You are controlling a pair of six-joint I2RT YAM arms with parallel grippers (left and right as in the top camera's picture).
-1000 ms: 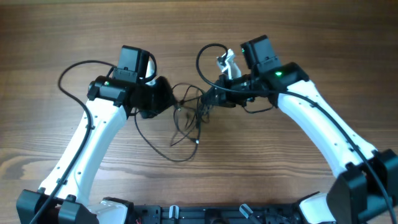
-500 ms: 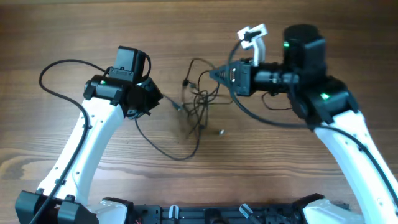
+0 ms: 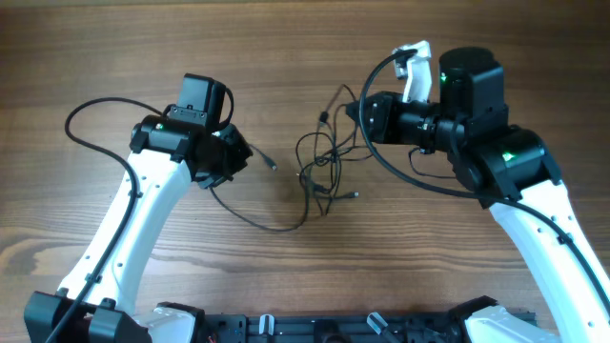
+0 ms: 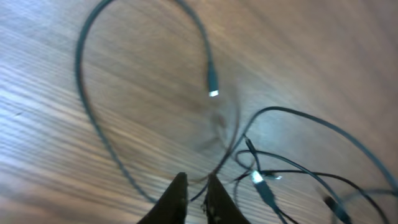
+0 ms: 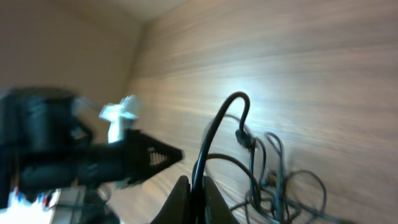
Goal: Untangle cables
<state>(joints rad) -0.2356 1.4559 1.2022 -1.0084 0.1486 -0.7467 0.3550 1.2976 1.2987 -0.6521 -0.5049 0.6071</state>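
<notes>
Black cables (image 3: 319, 173) lie bunched on the bench (image 3: 95, 57) between my arms, one strand pinched in my closed right end effector (image 5: 194, 198) just right of the bunch; my barely parted left end effector (image 4: 196, 198) grips nothing.

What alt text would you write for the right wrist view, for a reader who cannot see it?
The right gripper at bottom centre is shut on a black cable that arches upward. A tangle of thin black cables shows to its right against a wooden table; a blurred arm is at left.
</notes>
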